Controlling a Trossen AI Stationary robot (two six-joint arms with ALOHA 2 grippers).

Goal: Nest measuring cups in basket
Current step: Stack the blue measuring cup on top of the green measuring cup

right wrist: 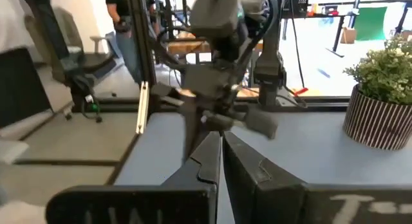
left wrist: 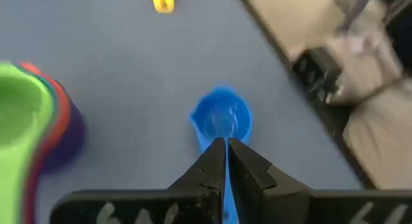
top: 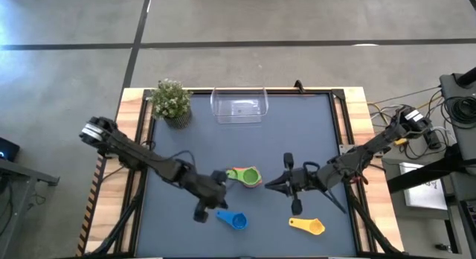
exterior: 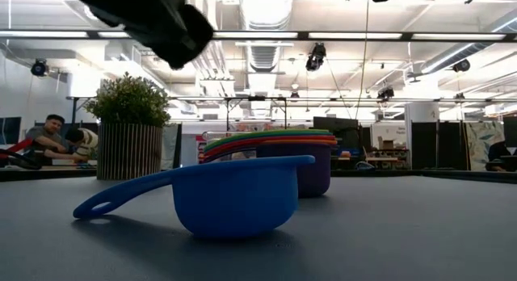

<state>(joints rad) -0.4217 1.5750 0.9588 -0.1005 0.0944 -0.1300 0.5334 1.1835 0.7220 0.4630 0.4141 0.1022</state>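
Left gripper (left wrist: 225,161) shut and empty above the blue cup (left wrist: 222,118), which lies on the table beside the nested stack (top: 245,176); right gripper (top: 272,184) pressed together, empty, waiting nearby. Probably before pickup: next, grip and lift blue, seat it in the stack. Yellow cup (top: 308,226) loose, basket (top: 239,106) well apart.

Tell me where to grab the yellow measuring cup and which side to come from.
Grip the yellow cup by its flat handle, which points toward the table's left, likely best from straight above with the fingers across the handle's width. It lies alone on the mat, near the front edge, nothing crowding it. The right gripper is the nearer one.
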